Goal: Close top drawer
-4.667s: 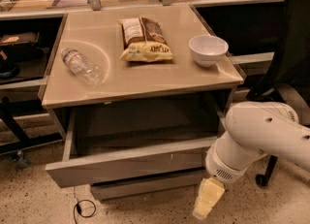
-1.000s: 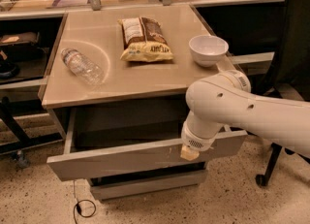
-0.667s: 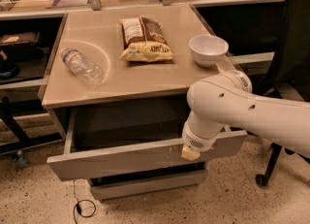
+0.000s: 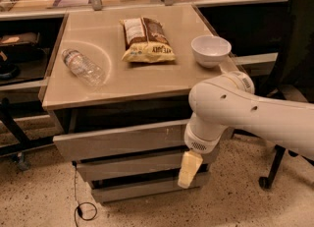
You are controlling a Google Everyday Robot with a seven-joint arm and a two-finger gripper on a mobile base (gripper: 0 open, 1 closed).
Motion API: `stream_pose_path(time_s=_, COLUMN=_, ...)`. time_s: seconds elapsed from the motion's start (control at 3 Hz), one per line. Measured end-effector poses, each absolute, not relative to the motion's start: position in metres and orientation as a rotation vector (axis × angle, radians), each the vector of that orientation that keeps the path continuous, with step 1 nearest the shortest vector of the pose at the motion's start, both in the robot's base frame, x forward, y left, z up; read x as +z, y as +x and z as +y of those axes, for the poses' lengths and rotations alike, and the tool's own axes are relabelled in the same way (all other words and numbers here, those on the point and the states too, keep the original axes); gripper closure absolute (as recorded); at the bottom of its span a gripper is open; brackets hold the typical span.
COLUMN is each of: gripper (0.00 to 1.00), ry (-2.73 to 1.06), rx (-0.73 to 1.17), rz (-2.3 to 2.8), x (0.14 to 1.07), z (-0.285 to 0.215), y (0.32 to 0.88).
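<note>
The top drawer (image 4: 117, 141) is a wide grey box with a tall flat front. It sits under the beige tabletop (image 4: 127, 81), and its front stands well out from the cabinet. My white arm (image 4: 235, 110) reaches in from the right across the drawer's right end. My gripper (image 4: 188, 168), pale yellow, hangs below the wrist in front of the lower drawer fronts at the right. The arm hides the right end of the drawer front.
On the tabletop lie a clear water bottle (image 4: 83, 66), a chip bag (image 4: 146, 39) and a white bowl (image 4: 210, 50). Two shorter grey drawer fronts (image 4: 132, 164) sit below. A black chair (image 4: 294, 49) stands right, a cable (image 4: 83, 210) lies on the floor, and shelves (image 4: 19, 49) stand left.
The top drawer has slid in from wide open to partly open. My arm has moved inward with it, and the gripper now hangs at about the same height, by the lower drawers.
</note>
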State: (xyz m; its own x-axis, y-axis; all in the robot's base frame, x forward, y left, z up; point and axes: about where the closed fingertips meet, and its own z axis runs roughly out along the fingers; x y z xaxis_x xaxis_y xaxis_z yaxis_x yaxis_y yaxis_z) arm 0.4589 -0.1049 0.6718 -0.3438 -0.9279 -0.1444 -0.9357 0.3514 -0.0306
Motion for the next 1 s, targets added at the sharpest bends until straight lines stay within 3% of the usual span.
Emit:
stream_pose_path(time_s=0.33, gripper=0.0, ry=-1.713, rx=0.086, rz=2.467, x=0.6719, z=-0.1049, y=0.4589)
stream_pose_path(time_s=1.0, gripper=0.42, ry=-1.713, rx=0.086, rz=2.467, x=0.6719, z=-0.1049, y=0.4589)
